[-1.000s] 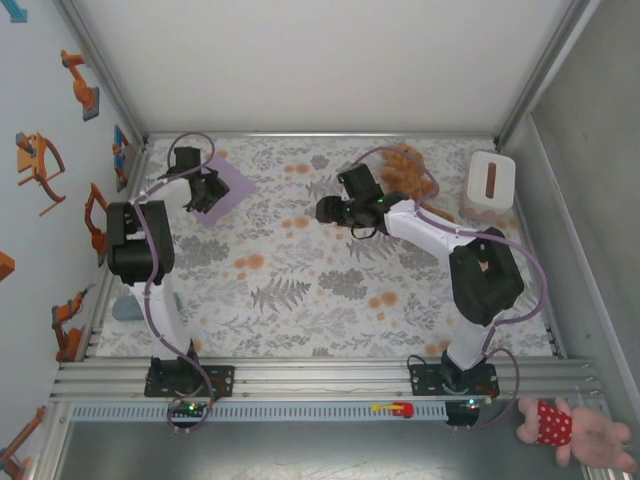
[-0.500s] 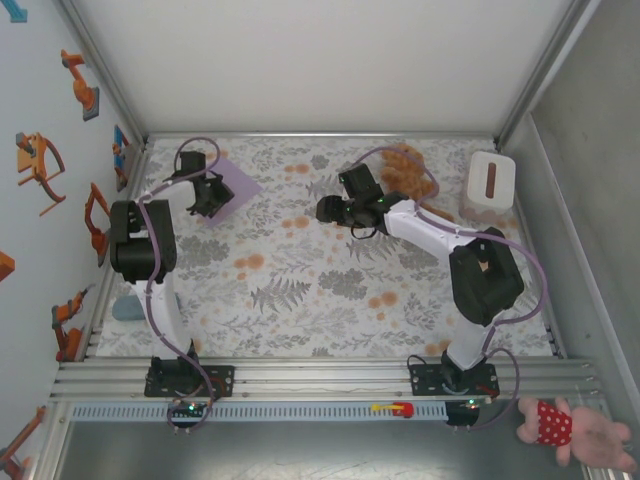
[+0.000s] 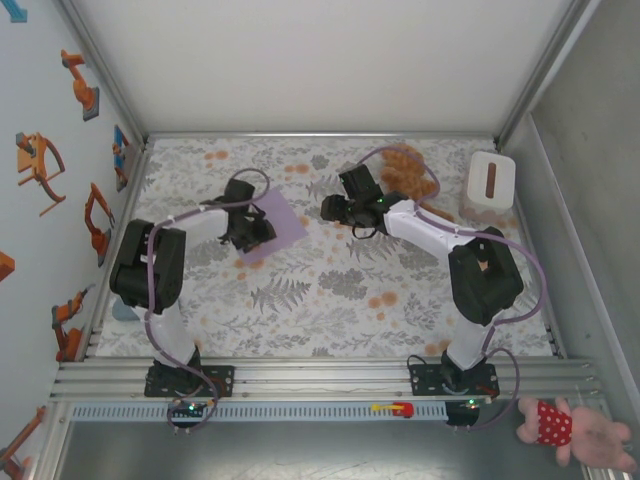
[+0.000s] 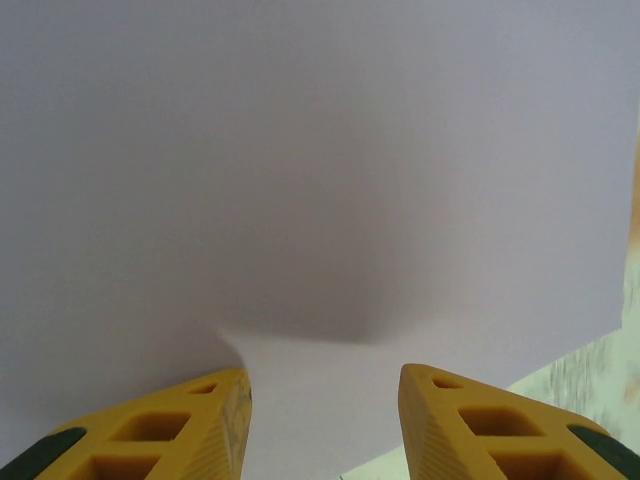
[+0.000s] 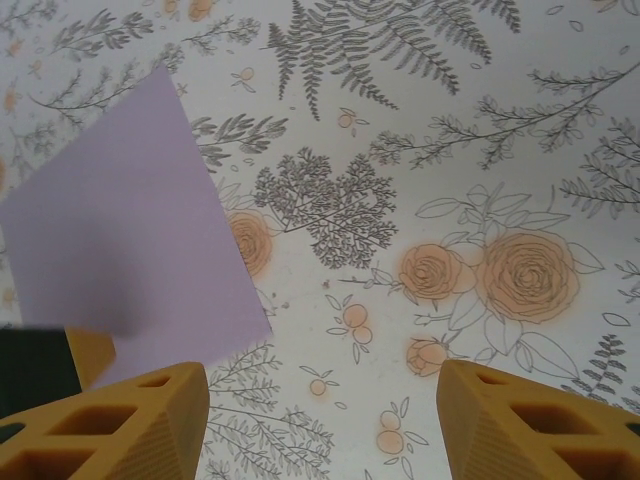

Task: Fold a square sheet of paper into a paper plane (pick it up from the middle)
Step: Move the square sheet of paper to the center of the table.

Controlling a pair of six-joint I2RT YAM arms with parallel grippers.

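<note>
The square sheet of paper is lavender and lies over the flowered cloth left of centre, its near-left part under my left gripper. In the left wrist view the paper bulges up in a soft ridge between the yellow fingers, and my left gripper is part open over that ridge. My right gripper hangs open just right of the sheet. Its wrist view has the paper at the left and bare cloth between the jaws of the right gripper.
A brown teddy bear lies at the back behind the right arm. A white rectangular box stands at the back right. A pink stuffed toy lies off the table at the near right. Metal rails edge the cloth.
My left gripper has swung from the back left corner toward the centre, and the lavender sheet has come along with it. The right arm has barely moved.
</note>
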